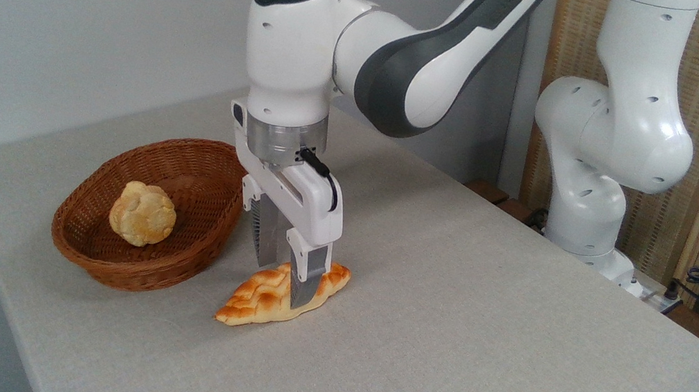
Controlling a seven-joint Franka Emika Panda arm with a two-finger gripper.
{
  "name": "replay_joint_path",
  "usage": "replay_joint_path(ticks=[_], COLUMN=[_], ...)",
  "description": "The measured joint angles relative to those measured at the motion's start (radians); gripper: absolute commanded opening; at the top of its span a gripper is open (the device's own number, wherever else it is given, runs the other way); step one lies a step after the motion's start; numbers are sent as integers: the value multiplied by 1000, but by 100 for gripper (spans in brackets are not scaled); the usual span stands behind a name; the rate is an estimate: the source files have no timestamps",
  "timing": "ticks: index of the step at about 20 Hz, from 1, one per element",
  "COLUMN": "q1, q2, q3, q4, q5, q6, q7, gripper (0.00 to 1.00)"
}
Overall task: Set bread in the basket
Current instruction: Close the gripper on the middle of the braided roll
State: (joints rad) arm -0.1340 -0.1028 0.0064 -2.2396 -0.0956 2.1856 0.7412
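While the gripper (289,277) straddles it, the glossy golden braided bread (264,295) lies beside the basket (101,255).

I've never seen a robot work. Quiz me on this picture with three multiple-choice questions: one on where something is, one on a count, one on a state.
1. Where is the round, lumpy, pale-yellow bun?
A. Inside the oval reddish-brown wicker basket
B. On the grey table
C. In the gripper

2. How many baked items show?
A. One
B. Two
C. Four

3. Where is the long braided golden loaf?
A. In the basket
B. High in the air
C. Down at the table, between the gripper's fingers

Answers: 1 A, the bun sits on the basket's floor. 2 B, bun plus loaf. 3 C, the fingers straddle its middle, beside the basket.
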Motion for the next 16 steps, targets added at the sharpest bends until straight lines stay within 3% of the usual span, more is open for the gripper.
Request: replay_joint_path(ticks=[1,5,6,16], q1=[0,0,0,-1], q2=[3,11,12,14], q3=[0,0,0,0], q4=[0,0,0,0], q5=[0,14,24,35], q6=[0,0,0,0], q7=[0,9,14,23], gripper=[100,55,50,49])
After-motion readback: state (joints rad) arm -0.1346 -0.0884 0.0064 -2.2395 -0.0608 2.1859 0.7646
